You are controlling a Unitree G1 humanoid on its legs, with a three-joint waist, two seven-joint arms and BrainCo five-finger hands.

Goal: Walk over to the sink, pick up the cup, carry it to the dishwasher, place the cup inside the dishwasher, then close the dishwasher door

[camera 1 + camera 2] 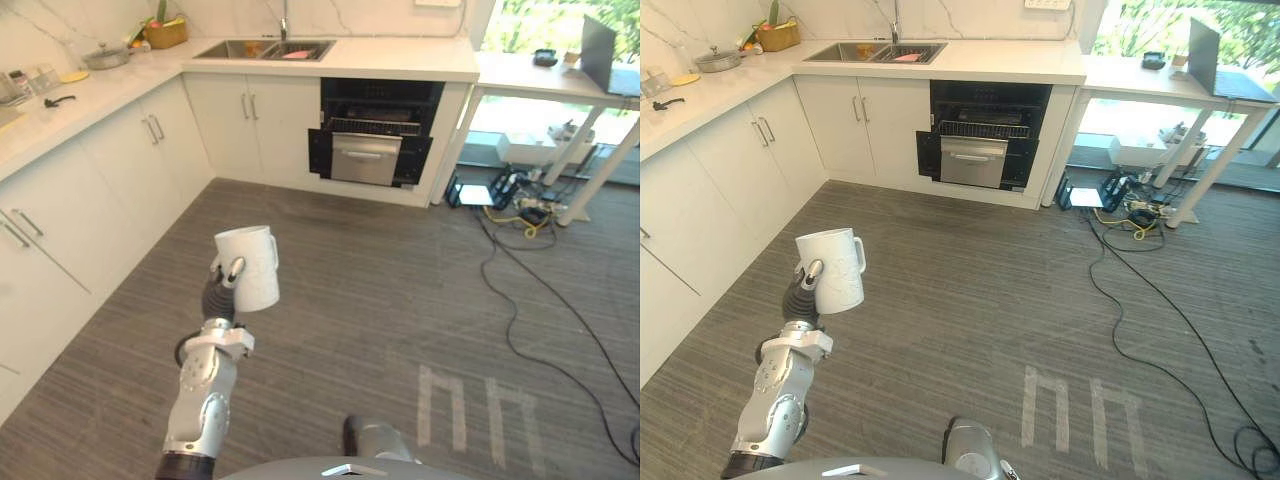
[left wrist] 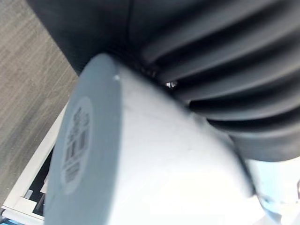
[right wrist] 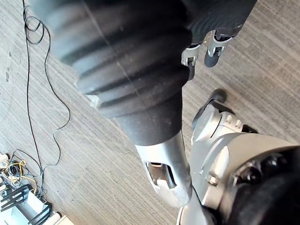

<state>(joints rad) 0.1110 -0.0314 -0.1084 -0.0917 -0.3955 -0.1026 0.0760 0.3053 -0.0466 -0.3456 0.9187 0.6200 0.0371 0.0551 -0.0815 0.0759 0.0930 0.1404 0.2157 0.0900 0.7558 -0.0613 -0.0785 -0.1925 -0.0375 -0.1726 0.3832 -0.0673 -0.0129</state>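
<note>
Left hand [image 1: 226, 279], lower left of centre in the eye views: fingers and thumb curled round the white cup [image 1: 250, 266] and gripping its lower side. The cup is raised over the grey floor [image 1: 360, 290], roughly upright with a slight tilt, mouth up.

Left wrist view: cup base seen from very close. It carries a round label [image 2: 75, 140] with barcode-like lines, and the print cannot be read.

Right hand [image 3: 122, 61]: the dark ribbed cover shows in its own wrist view. It is open.

Dishwasher [image 1: 375, 140], upper centre: open, with a wire rack visible in the dark cavity, well apart from the cup.

Sink [image 1: 265, 48], upper centre, is set in the white counter [image 1: 400, 60]. A pot [image 1: 105, 57] stands at upper left.

Pale marks [image 1: 470, 405] on the floor, lower right, are no legible text.
</note>
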